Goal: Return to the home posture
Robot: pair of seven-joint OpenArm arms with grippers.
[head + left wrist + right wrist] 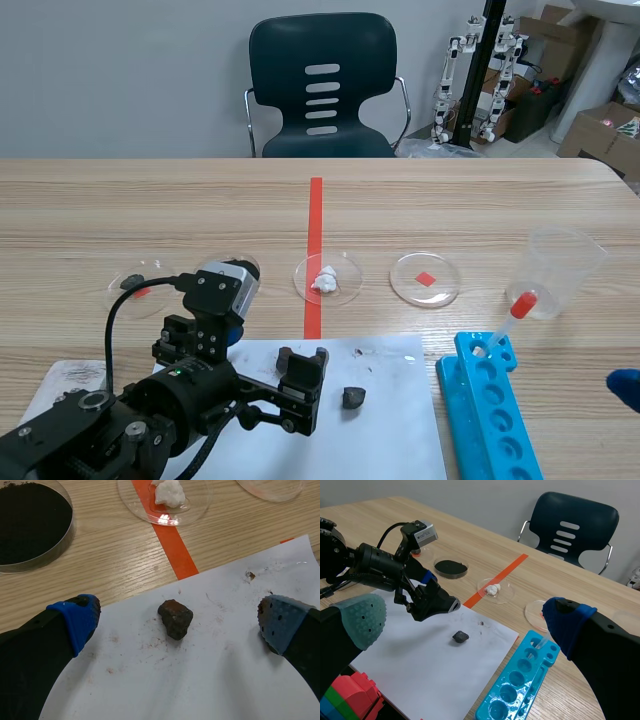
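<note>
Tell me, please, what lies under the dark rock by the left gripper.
The dark rock rests on a smudged white paper sheet. The wooden table beneath the sheet is covered there and cannot be seen.

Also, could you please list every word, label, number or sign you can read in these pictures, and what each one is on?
None can be read.
The cardboard boxes behind the table may carry print, but it is too small to read.
The white sheet bears only dark smudges, no writing.
The blue rack shows no markings.
</note>
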